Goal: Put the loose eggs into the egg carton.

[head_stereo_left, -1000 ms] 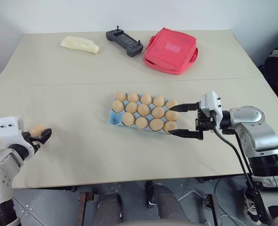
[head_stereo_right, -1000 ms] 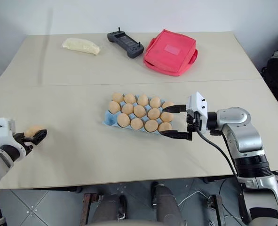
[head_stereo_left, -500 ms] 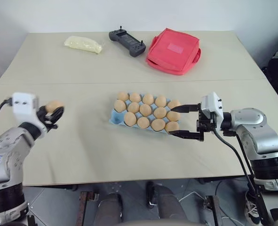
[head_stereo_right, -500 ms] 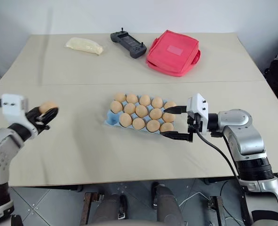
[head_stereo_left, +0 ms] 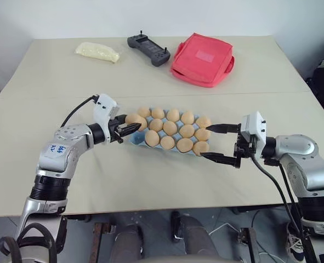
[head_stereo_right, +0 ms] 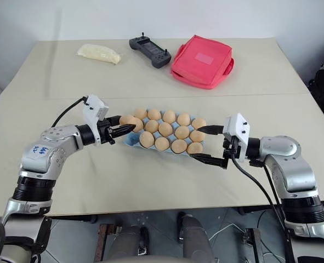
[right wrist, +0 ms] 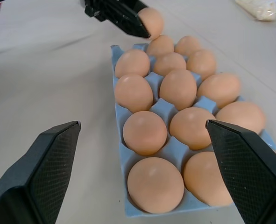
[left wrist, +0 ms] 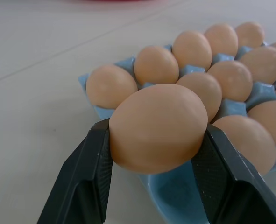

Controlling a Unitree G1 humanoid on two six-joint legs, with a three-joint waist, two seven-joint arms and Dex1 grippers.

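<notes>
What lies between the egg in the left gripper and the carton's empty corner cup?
Nothing. In the left wrist view the egg, clamped in the left gripper, hangs just above the empty cup of the egg carton, with bare air between them.

Left gripper (head_stereo_left: pixel 130 127) is clamped on one egg (head_stereo_left: pixel 133 121), holding it at the left end of the egg carton (head_stereo_left: pixel 135 139), which sits mid-table (head_stereo_left: pixel 96 181) with its other cups full of eggs. Right gripper (head_stereo_left: pixel 219 143) has its fingers spread wide just off the carton's right end, not touching anything. Far side of the table: pale yellow lump (head_stereo_left: pixel 96 51), black controller (head_stereo_left: pixel 148 49), red pouch (head_stereo_left: pixel 202 58)
</notes>
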